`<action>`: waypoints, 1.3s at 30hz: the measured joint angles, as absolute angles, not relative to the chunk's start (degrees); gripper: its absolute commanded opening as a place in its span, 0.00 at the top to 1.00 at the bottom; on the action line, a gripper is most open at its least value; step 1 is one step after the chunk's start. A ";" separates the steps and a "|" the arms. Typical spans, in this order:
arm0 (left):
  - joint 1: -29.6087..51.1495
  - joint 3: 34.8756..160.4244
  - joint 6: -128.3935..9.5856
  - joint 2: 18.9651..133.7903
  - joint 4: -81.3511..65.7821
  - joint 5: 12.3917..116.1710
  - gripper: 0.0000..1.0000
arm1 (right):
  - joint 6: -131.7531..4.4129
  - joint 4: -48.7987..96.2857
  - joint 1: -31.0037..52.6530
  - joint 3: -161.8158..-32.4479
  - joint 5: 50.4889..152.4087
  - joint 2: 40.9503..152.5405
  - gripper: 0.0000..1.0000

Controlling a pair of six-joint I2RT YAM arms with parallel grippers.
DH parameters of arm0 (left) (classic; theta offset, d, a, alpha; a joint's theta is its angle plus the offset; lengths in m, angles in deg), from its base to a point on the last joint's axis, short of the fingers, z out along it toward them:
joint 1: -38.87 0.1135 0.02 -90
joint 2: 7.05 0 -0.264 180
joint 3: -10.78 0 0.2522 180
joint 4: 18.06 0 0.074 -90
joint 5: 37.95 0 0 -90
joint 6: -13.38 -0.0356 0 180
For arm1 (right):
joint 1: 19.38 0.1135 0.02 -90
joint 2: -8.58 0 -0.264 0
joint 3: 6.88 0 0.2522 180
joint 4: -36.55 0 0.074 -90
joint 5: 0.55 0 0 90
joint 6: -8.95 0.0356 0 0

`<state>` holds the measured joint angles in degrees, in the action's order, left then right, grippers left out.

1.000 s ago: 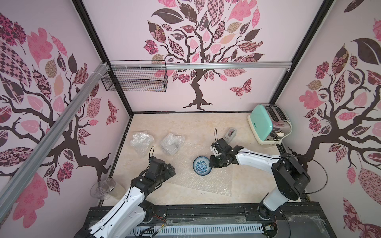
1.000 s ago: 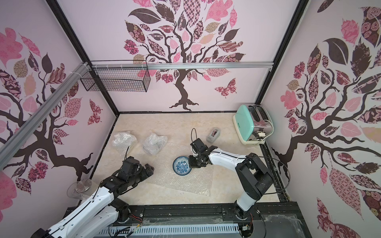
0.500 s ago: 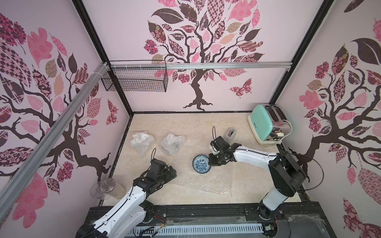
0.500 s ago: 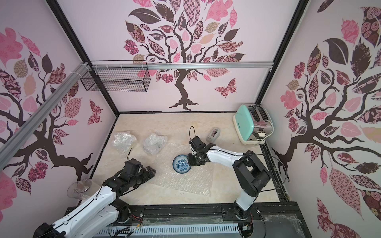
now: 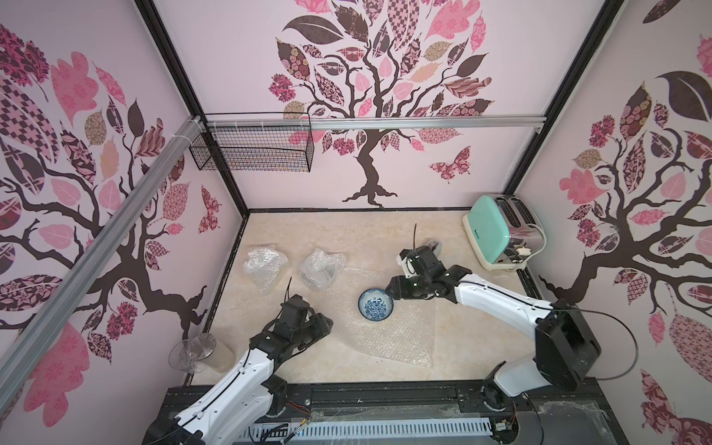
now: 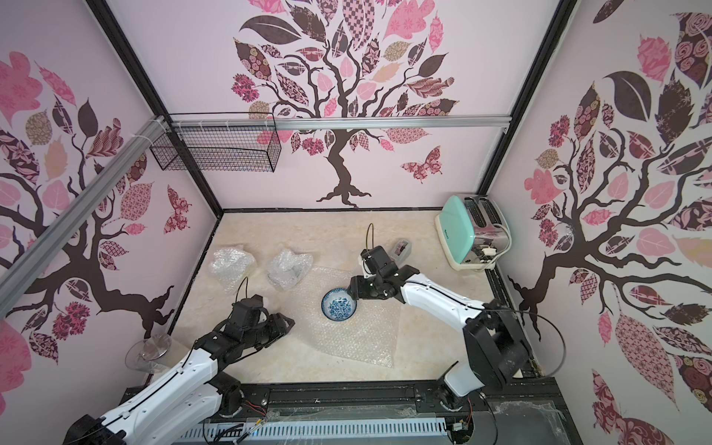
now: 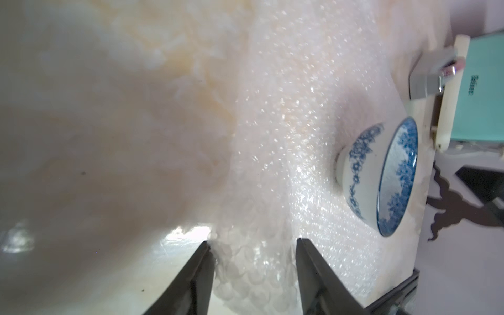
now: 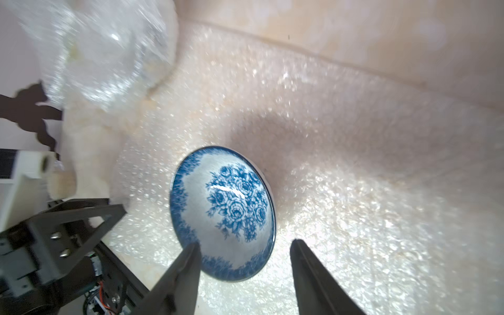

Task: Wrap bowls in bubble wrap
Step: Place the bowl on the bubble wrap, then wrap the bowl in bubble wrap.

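Nearest, at the desk's [image 5: 346,235] front left corner, is one clear stemmed glass [image 5: 192,350]; how it is resting is hard to tell.

Just beyond it, the left gripper [image 5: 326,323] sits low at the near left corner of the one flat sheet of clear bubble wrap [image 5: 400,331]. In the left wrist view the left gripper [image 7: 252,241] has its two dark fingers partway apart. The sheet's corner is bunched up in the gap and touches both. Whether it is actually pinched cannot be told.

One small round blue-and-white ceramic bowl [image 5: 376,304] stands upright and uncovered on that sheet, towards its far side. Both top views show it [image 6: 339,304].

The right gripper [image 5: 390,292] is at the bowl's right rim. In the right wrist view its fingers [image 8: 188,261] stand well apart astride the rim. One tip is over the flowered inside of the bowl [image 8: 222,210], the other is outside and clear of it. It is holding nothing.

Further back on the left lie two crumpled bundles of bubble wrap [image 5: 266,266] [image 5: 321,267], side by side. The right one touches the sheet's far left corner. What they contain does not show.

Behind the right gripper is one small grey box [image 5: 434,245]. One mint-green two-slot toaster [image 5: 497,231] stands in the far right corner. One black wire basket [image 5: 254,148] hangs on the back wall.
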<state>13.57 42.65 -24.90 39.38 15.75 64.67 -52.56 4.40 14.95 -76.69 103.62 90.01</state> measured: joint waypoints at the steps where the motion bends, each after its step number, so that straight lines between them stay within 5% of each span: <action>1: 13.57 42.81 -25.10 39.38 15.05 65.33 0.75 | -52.59 5.34 14.25 -75.73 103.78 88.09 0.42; 6: 13.57 45.15 -26.12 40.96 11.90 68.98 1.00 | -52.59 7.24 12.59 -71.03 103.97 83.08 0.42; 22: 1.13 63.48 -33.51 61.07 7.18 73.81 1.00 | -52.59 10.54 12.46 -65.02 105.48 81.79 0.43; 36: -1.75 75.24 -39.85 80.30 8.06 75.58 1.00 | -53.05 12.53 12.41 -63.64 107.56 82.84 0.43; 39: -1.75 76.40 -40.68 82.84 8.60 75.69 0.93 | -54.03 14.54 12.41 -61.28 109.37 80.48 0.40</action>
<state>-1.75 76.40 -40.68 82.84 8.60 75.69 -54.03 14.54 12.41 -61.28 109.37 80.48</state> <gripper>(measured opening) 0.046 0.583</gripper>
